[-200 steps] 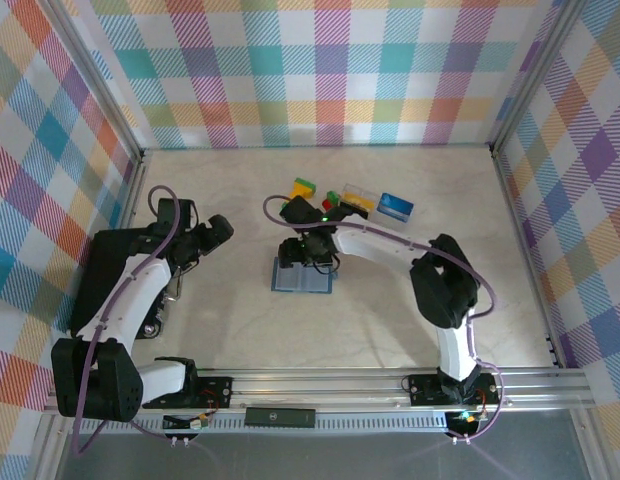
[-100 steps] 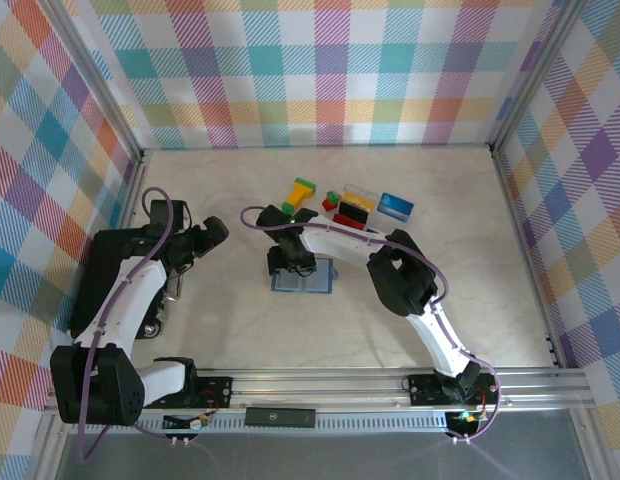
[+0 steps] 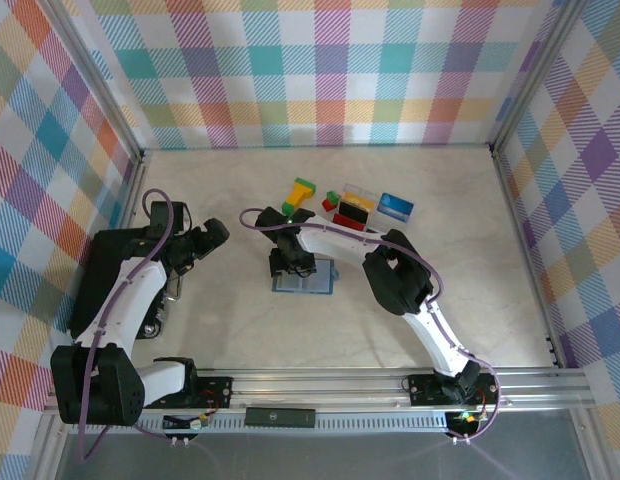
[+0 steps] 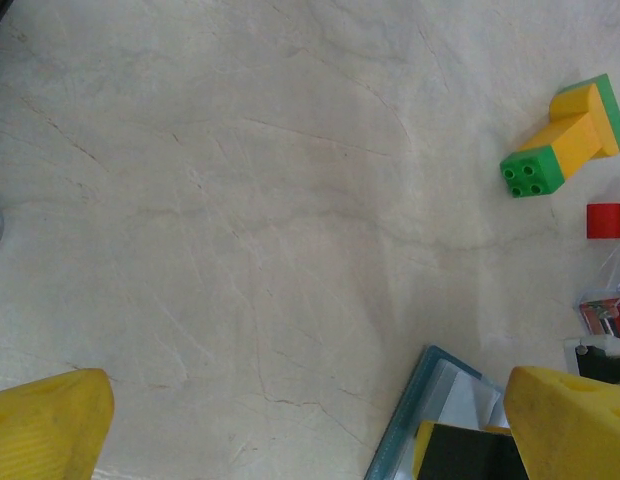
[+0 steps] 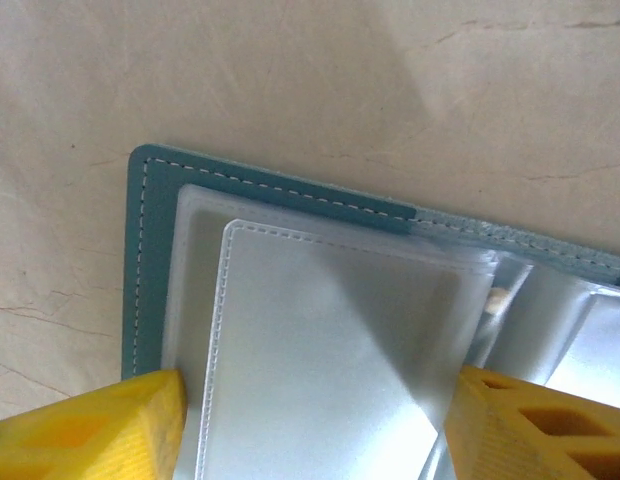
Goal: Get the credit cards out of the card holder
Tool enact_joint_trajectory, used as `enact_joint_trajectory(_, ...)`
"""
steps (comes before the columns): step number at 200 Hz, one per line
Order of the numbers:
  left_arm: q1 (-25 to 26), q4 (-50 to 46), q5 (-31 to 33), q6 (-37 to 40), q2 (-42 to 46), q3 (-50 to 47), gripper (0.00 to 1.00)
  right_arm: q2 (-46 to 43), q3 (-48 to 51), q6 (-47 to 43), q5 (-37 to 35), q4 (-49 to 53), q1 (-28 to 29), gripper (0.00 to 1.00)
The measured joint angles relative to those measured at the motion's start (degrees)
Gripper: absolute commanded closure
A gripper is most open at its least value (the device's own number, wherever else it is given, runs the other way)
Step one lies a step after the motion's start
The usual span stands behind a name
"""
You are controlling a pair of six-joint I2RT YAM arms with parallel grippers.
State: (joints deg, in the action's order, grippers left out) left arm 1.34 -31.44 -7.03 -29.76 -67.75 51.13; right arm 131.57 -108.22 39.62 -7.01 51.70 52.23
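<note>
The slate-blue card holder (image 3: 308, 282) lies open on the table, its clear sleeves (image 5: 330, 340) facing up. My right gripper (image 3: 293, 262) is right over its left half, pointing down. In the right wrist view the right gripper (image 5: 315, 430) stands open, and its yellow fingers (image 5: 90, 430) sit at the two side edges of a pale grey sleeve or card; I cannot tell which. Small boxes or cases lie behind the holder: blue (image 3: 395, 206), yellow-and-black (image 3: 356, 200) and red (image 3: 348, 219). My left gripper (image 3: 205, 238) hovers open to the left, with the holder's corner (image 4: 430, 395) beside it.
A yellow-and-green block (image 3: 302, 191) and small red and green cubes (image 3: 333, 200) lie just behind the holder, near the boxes or cases. The block (image 4: 565, 135) and a cube (image 4: 608, 220) also lie ahead of the left gripper. Checked walls enclose the table on three sides.
The right arm has swung its elbow in towards the centre and the gripper has shifted left and down over the holder. Its jaws have narrowed a little. The left arm has barely moved.
</note>
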Motion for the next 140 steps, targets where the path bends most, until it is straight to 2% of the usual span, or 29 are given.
enact_joint_trajectory(65, 0.0, 0.0, 0.0, 0.0, 0.0, 0.0, 0.00, -1.0, 2.1, -1.5, 1.1, -2.4, -0.1, 0.38)
enact_joint_trajectory(140, 0.0, 0.0, -0.1, 0.0, -0.1, 0.0, 0.00, -5.4, 9.9, -4.2, 4.5, -9.8, -1.4, 0.39)
